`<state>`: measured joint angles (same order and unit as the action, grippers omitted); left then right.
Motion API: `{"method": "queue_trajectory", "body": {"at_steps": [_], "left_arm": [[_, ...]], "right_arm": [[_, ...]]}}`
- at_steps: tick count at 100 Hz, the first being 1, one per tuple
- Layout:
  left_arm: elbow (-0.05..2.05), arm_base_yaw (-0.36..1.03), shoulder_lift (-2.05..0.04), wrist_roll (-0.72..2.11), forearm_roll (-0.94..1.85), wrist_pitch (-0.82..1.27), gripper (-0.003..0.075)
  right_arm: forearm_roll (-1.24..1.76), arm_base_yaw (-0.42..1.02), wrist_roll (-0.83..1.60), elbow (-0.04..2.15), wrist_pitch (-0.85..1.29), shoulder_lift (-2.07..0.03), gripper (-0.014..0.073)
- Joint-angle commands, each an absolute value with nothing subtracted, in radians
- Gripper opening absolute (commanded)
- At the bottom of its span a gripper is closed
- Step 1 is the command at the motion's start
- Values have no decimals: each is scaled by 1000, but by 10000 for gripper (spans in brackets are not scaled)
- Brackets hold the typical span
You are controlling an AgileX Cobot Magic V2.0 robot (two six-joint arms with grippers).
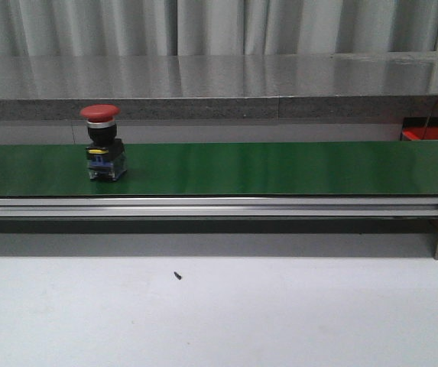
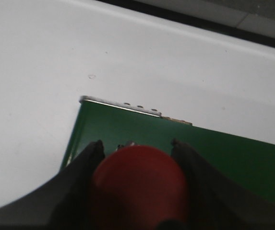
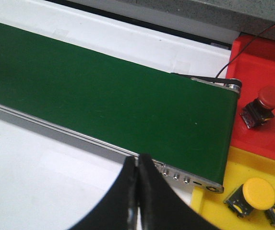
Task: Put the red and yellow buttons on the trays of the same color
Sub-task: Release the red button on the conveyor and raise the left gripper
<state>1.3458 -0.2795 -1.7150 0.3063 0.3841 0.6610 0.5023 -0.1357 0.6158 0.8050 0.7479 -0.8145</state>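
Front view: a red button (image 1: pixel 102 143) stands upright on the green belt (image 1: pixel 280 168), toward its left end. It has a red mushroom cap, a silver collar, and a black body with yellow and blue base parts. No gripper shows here.

Left wrist view: the left gripper (image 2: pixel 136 148) is clamped around a red cap (image 2: pixel 139 184), one finger against each side, above the belt's end.

Right wrist view: the right gripper (image 3: pixel 137 165) has its fingers pressed together, holding nothing. The red tray (image 3: pixel 257 62) holds a red-capped button (image 3: pixel 264 105); the yellow tray (image 3: pixel 252 165) holds a yellow-capped button (image 3: pixel 252 195).
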Motion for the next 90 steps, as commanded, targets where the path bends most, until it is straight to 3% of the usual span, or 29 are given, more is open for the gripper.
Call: {"method": "queue_trajectory", "body": {"at_steps": [1, 61, 70, 90], "left_arm": [[1340, -255, -1665, 306, 407, 596, 104], [1212, -235, -1676, 314, 405, 507, 122], [1211, -235, -1680, 327, 405, 511, 204], [1211, -229, -1670, 329, 429, 511, 559]], "right_arm": [[522, -140, 617, 835, 699, -805, -69], [522, -140, 617, 835, 699, -805, -69], [522, -140, 617, 835, 699, -805, -69], [522, -140, 617, 835, 699, -805, -69]]}}
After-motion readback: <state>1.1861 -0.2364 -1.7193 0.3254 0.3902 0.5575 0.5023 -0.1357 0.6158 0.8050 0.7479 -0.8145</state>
